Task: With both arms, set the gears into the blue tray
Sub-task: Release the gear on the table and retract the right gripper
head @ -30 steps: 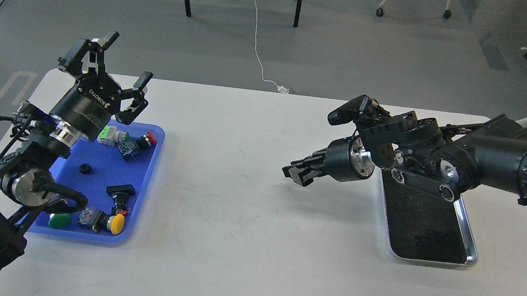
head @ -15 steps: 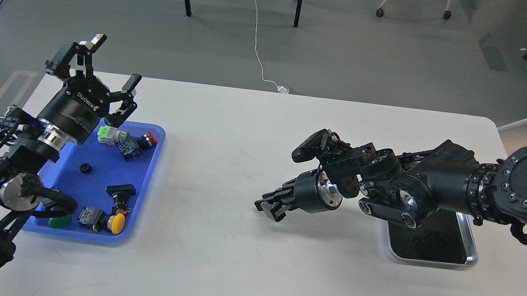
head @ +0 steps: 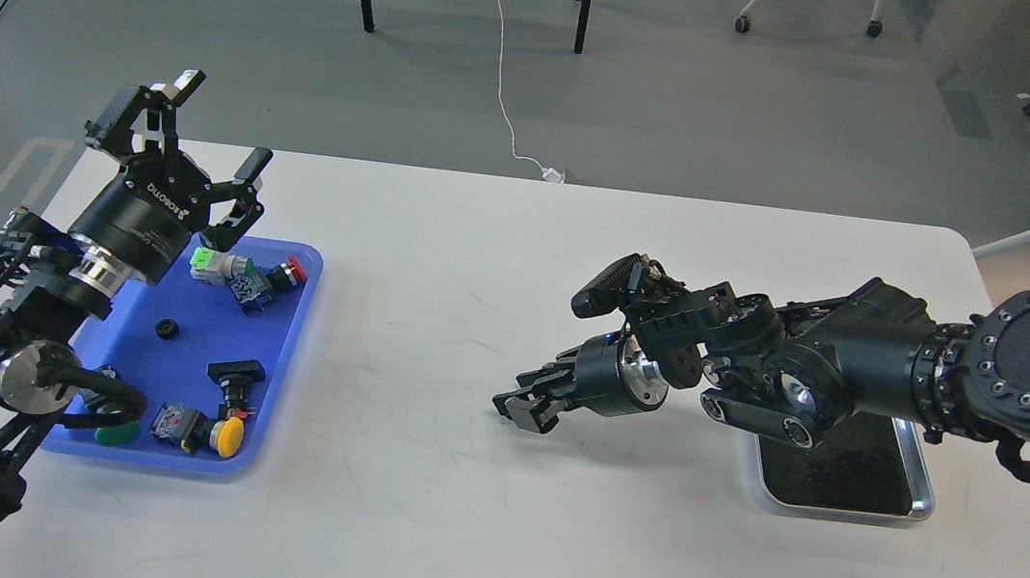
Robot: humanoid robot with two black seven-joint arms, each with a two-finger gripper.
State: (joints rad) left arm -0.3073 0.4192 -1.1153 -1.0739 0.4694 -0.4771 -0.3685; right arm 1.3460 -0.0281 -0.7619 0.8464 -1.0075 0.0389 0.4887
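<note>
Tray (head: 278,369): one gear (head: 168,328) inside, among switches (head: 237,273). Left claw (head: 186,157) above its far edge, fingers apart. Right claw (head: 523,406) well right of tray, low over bench (head: 450,514); state indiscernible.

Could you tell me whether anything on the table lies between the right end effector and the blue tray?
Nothing visible does: only bare white table lies between the right end effector and the blue tray.

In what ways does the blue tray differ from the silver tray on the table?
The blue tray is bright blue plastic; the silver tray is metal with a black bottom. The blue tray holds push-button switches and one small black gear; nothing shows on the visible part of the silver tray. The blue tray lies on the table's left side, the silver tray on its right. Both are rectangular with rounded corners.
</note>
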